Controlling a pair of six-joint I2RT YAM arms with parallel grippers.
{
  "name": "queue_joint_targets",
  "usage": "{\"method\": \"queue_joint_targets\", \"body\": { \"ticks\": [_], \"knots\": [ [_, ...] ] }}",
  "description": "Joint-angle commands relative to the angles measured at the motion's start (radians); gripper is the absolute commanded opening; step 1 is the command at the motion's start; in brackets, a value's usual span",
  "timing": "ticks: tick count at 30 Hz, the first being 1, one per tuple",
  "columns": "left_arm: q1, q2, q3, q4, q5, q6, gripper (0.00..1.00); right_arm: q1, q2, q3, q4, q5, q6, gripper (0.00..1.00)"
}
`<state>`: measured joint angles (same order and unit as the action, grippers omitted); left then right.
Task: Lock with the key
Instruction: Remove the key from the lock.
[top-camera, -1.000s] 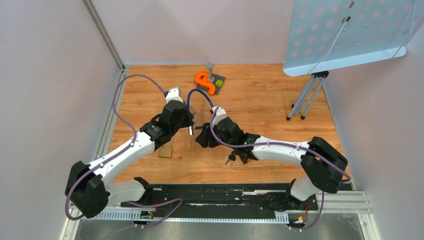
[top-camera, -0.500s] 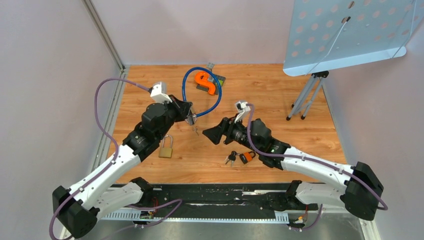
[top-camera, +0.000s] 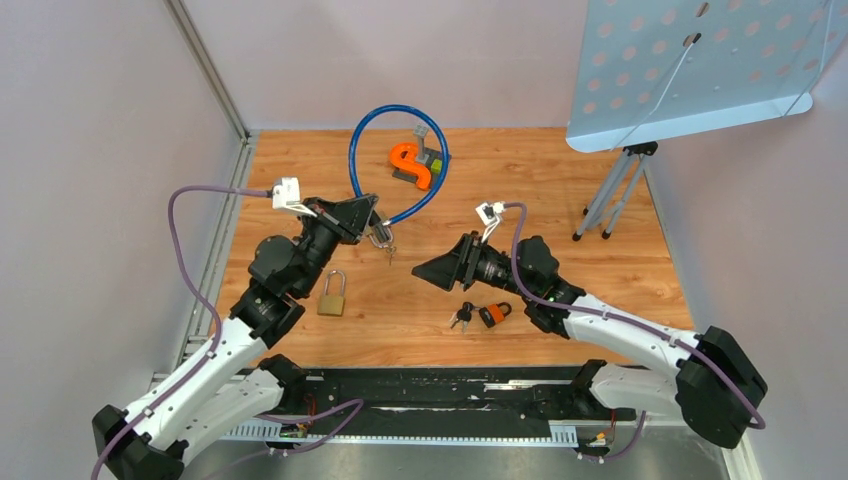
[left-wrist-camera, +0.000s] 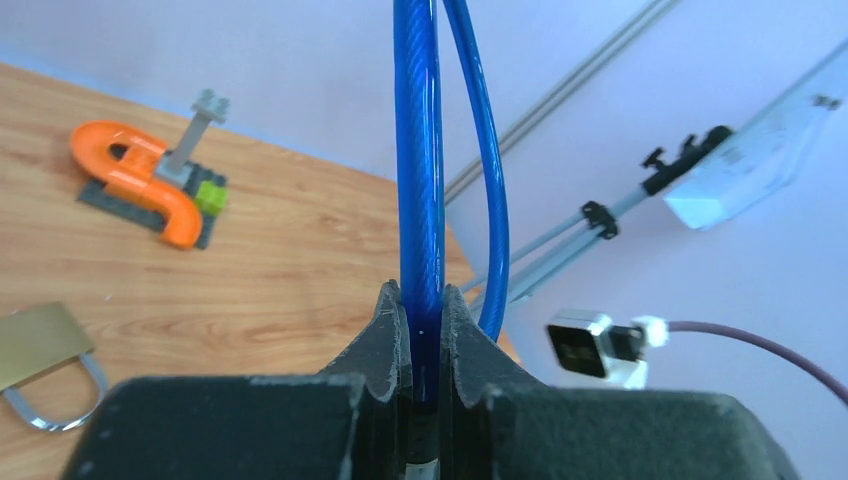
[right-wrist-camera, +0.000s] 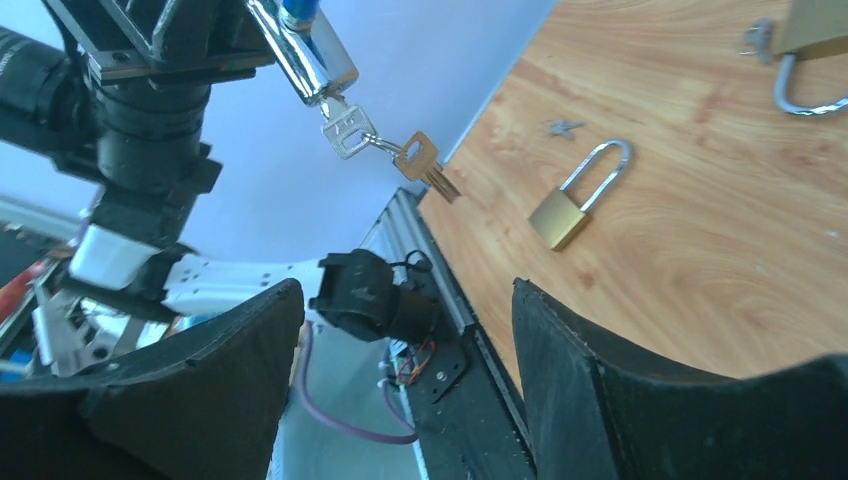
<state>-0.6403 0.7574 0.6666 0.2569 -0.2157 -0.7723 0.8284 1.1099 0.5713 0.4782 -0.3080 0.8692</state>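
Observation:
My left gripper (top-camera: 372, 226) is shut on the blue cable lock (top-camera: 395, 158), whose loop stands over the back of the table. In the left wrist view the cable (left-wrist-camera: 420, 200) runs up between the closed fingers (left-wrist-camera: 395, 330). The lock's chrome barrel (right-wrist-camera: 305, 50) sticks out with a key (right-wrist-camera: 350, 130) in it and a brass key (right-wrist-camera: 427, 162) dangling from it. The keys also show in the top view (top-camera: 388, 250). My right gripper (top-camera: 425, 270) is open and empty, facing the keys from the right, a short way off (right-wrist-camera: 405, 290).
A brass padlock (top-camera: 333, 293) lies on the wooden table (top-camera: 560, 230) below the left gripper (right-wrist-camera: 575, 200). A small orange padlock (top-camera: 491, 313) with black keys (top-camera: 461, 318) lies under the right arm. An orange S-shaped piece on a grey base (top-camera: 412, 163) stands at the back. A tripod (top-camera: 612, 190) stands at the right.
My left arm has drawn back and lifted the cable lock, and the loop has swung toward the back. My right arm has risen, its open gripper now facing the keys.

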Motion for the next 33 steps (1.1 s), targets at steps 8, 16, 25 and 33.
{"method": "queue_joint_targets", "body": {
  "ticks": [8, 16, 25, 33],
  "knots": [
    [0.002, -0.089, -0.016, 0.326, 0.164, -0.051, 0.00, -0.048, 0.065, 0.019, 0.357, -0.303, 0.072, 0.76],
    [0.002, -0.093, -0.024, 0.450, 0.288, -0.076, 0.00, -0.084, 0.129, 0.058, 0.559, -0.392, 0.136, 0.77],
    [0.001, -0.089, -0.020, 0.511, 0.362, -0.129, 0.00, -0.105, 0.229, 0.181, 0.661, -0.576, 0.147, 0.76],
    [0.002, -0.060, -0.042, 0.582, 0.373, -0.174, 0.00, -0.098, 0.292, 0.226, 0.764, -0.614, 0.191, 0.77]
  ]
}}
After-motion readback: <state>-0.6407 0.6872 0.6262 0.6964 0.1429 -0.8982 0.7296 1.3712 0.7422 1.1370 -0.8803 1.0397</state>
